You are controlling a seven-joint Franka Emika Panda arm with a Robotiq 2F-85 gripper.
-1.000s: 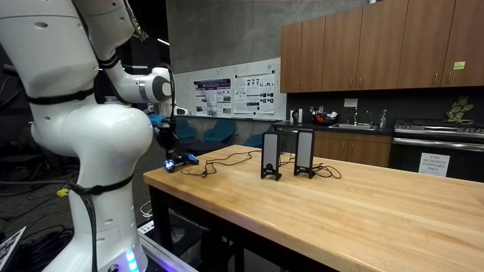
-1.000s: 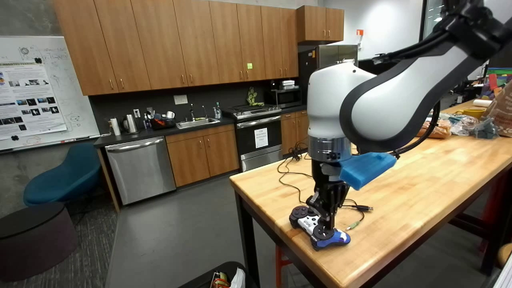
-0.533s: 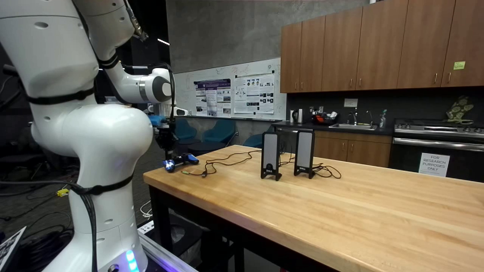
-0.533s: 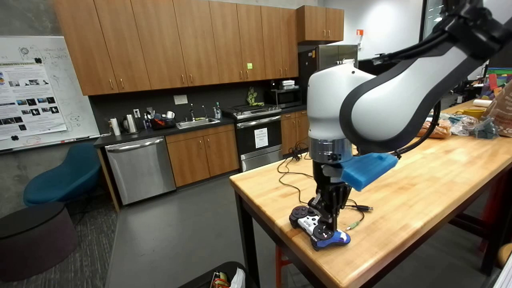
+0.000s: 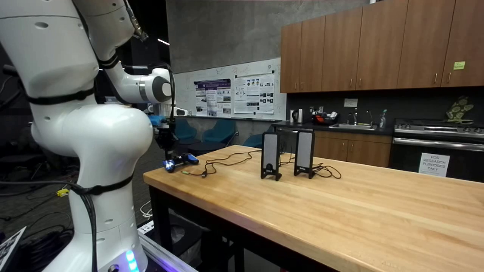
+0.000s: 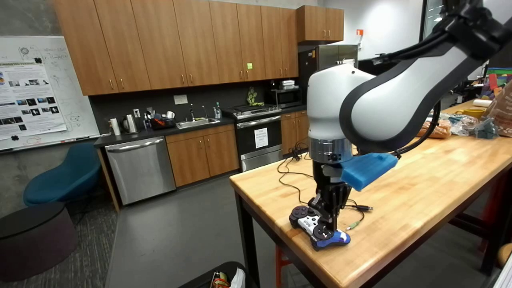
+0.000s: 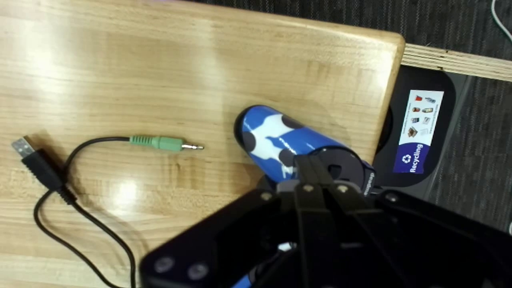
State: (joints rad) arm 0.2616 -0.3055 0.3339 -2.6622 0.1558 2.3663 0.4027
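Although its two fingers [image 7: 306,170] stand together with nothing seen pinched between them, the end effector [image 7: 313,164] is found directly at the gamepad [image 6: 307,225], tips beside the round button pad [image 7: 348,168], next to the blue handle [image 7: 276,140]; whether they bear on the surface or stop just short cannot be confirmed. The gamepad lies face up near a corner of the counter [image 6: 384,228], with the green audio plug [image 7: 162,143] near the blue handle and the USB plug [image 7: 42,170] farther off. Judged from this placement, sound execution calls for contact made straight down, light and steady: a sideways push could skid the gamepad toward the edge, past which a recycling bin [image 7: 428,78] shows below. Force applied toward the blue handle may rock the body, so bearing nearer its middle would be safer. Clearance to both plugs appears adequate and should be respected.
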